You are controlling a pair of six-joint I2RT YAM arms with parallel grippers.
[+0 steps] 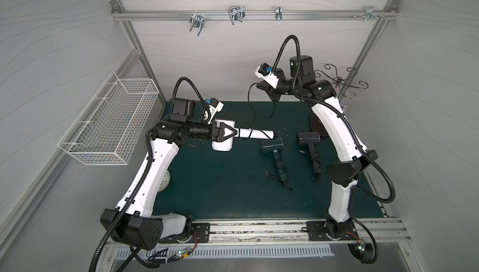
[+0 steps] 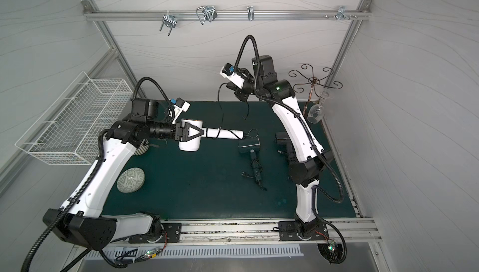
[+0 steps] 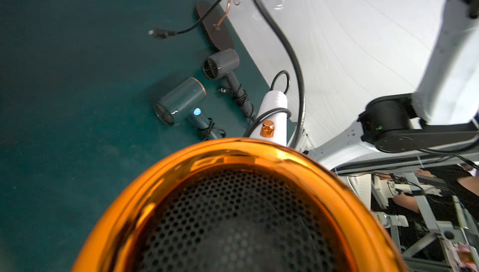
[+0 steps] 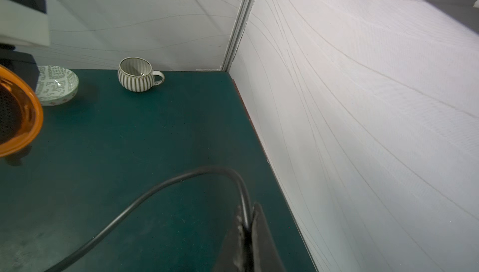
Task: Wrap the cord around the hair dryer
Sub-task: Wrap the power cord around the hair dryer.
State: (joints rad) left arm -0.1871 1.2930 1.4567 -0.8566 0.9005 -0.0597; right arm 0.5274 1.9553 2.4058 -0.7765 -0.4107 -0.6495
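A white hair dryer (image 1: 223,138) with an orange back ring (image 3: 233,154) is held above the green mat (image 1: 207,187). My left gripper (image 1: 234,135) is shut on its barrel, and its white handle (image 3: 273,102) points toward the right arm. The black cord (image 1: 251,112) crosses the handle once and rises to my right gripper (image 1: 261,87). That gripper is raised near the back wall and shut on the cord (image 4: 155,187), pinched between its fingertips (image 4: 256,221). The plug end (image 1: 267,117) dangles loose below it. In the left wrist view the dryer hides my left jaws.
Two dark hair dryers (image 1: 272,145) (image 1: 308,138) with cords wound on their handles lie on the mat at right. A patterned bowl (image 2: 131,180) and a striped mug (image 4: 137,75) sit at left. A wire basket (image 1: 108,125) hangs on the left wall. A hook stand (image 2: 313,80) with a wine glass (image 2: 315,114) occupies the back right corner.
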